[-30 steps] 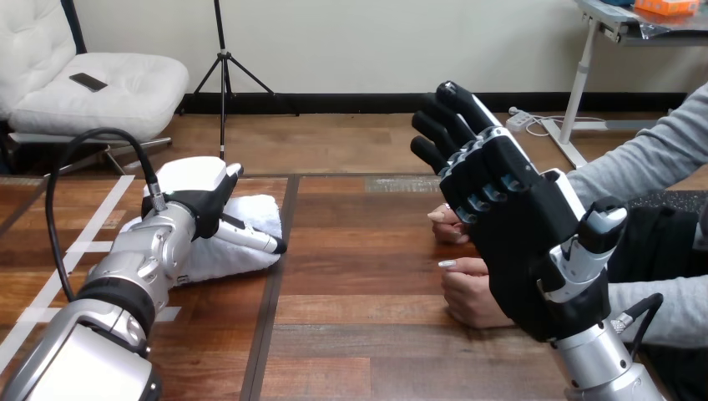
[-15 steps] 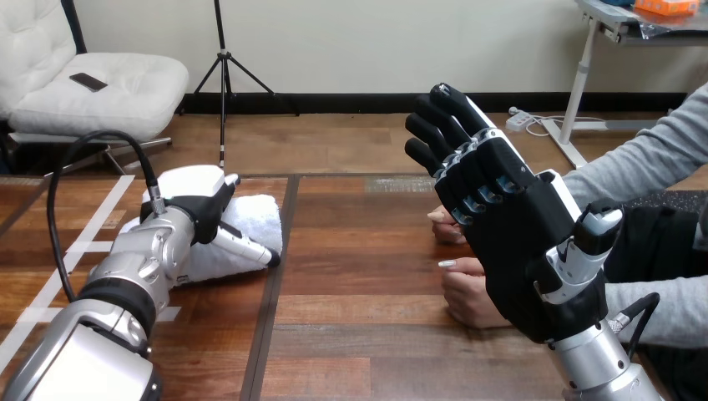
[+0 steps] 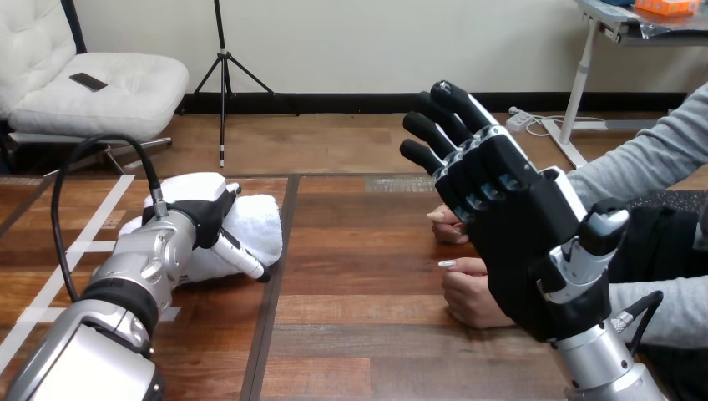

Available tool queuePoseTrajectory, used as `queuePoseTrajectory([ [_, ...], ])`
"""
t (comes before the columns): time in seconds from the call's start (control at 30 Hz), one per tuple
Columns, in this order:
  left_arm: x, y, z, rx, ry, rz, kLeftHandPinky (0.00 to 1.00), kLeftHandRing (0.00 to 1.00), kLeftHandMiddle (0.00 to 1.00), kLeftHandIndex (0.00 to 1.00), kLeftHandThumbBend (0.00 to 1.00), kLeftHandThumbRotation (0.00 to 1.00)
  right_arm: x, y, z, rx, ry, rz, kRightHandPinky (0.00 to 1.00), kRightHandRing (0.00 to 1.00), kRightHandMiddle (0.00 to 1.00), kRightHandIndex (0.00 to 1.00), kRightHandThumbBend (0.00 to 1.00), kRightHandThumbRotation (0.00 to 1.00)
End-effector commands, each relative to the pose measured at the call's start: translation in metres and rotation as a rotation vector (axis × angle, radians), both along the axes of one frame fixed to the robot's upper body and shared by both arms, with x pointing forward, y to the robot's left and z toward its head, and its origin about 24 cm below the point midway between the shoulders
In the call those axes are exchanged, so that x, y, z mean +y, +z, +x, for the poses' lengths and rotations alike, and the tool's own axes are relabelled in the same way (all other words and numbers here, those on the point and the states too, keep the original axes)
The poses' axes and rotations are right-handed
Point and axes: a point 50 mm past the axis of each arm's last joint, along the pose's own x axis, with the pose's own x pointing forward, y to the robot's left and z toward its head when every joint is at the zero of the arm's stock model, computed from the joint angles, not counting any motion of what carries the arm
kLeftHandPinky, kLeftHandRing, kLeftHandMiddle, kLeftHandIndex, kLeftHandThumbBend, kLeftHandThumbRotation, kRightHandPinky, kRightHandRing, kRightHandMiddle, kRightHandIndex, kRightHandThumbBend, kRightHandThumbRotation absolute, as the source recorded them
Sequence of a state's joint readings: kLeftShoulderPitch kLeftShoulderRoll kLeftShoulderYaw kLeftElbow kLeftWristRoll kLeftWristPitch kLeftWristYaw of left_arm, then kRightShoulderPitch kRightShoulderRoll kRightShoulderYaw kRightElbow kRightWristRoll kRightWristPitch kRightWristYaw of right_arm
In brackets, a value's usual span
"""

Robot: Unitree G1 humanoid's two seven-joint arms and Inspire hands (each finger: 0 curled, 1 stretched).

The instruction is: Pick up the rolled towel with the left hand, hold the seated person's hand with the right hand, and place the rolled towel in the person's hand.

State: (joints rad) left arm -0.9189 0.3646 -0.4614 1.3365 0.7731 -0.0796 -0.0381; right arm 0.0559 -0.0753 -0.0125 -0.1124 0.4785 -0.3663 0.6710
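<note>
Left hand point(image 3: 196, 205) rests on the rolled towel point(image 3: 257, 219), grip unclear. Right hand point(image 3: 522, 238) stands spread wide before the person's hands point(image 3: 469, 296).

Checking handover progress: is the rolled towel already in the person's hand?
No, the rolled towel lies on the table under the left hand.

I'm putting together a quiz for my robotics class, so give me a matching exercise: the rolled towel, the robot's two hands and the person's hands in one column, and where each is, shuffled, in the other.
1. rolled towel
2. left hand
3. right hand
4. person's hands

A. raised and open above the table, at the view's right
B. resting on the table behind the raised hand
C. lying on the table at the view's left
D. set on top of the towel

Pairs: 1-C, 2-D, 3-A, 4-B
</note>
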Motion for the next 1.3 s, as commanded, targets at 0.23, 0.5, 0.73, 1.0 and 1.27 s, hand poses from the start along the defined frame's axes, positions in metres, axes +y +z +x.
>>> queuePoseTrajectory([
  [0.23, -0.011, 0.024, 0.014, -0.065, -0.009, -0.041, 0.99, 0.98, 0.99, 0.96, 1.0, 0.37, 0.001, 0.019, -0.001, -0.086, 0.007, 0.036, 0.91, 0.94, 0.93, 0.91, 0.97, 1.0],
  [0.5, -0.012, 0.018, 0.011, -0.049, -0.012, -0.029, 0.98, 0.98, 0.99, 0.96, 1.0, 0.33, 0.001, 0.02, -0.004, -0.092, 0.009, 0.038, 0.92, 0.94, 0.93, 0.91, 0.97, 1.0],
  [0.73, -0.013, 0.014, 0.009, -0.055, -0.021, -0.013, 0.97, 0.97, 0.98, 0.95, 0.97, 0.31, 0.001, 0.022, -0.005, -0.093, 0.011, 0.044, 0.92, 0.94, 0.93, 0.91, 0.97, 1.0],
  [1.0, -0.014, 0.009, 0.007, -0.081, -0.026, 0.038, 0.94, 0.95, 0.97, 0.94, 0.89, 0.33, 0.001, 0.024, -0.007, -0.098, 0.004, 0.044, 0.9, 0.93, 0.93, 0.9, 0.98, 1.0],
  [1.27, -0.015, 0.005, 0.005, -0.098, -0.027, 0.053, 0.93, 0.94, 0.96, 0.93, 0.84, 0.31, 0.001, 0.025, -0.008, -0.099, 0.004, 0.045, 0.87, 0.93, 0.92, 0.89, 1.0, 1.0],
])
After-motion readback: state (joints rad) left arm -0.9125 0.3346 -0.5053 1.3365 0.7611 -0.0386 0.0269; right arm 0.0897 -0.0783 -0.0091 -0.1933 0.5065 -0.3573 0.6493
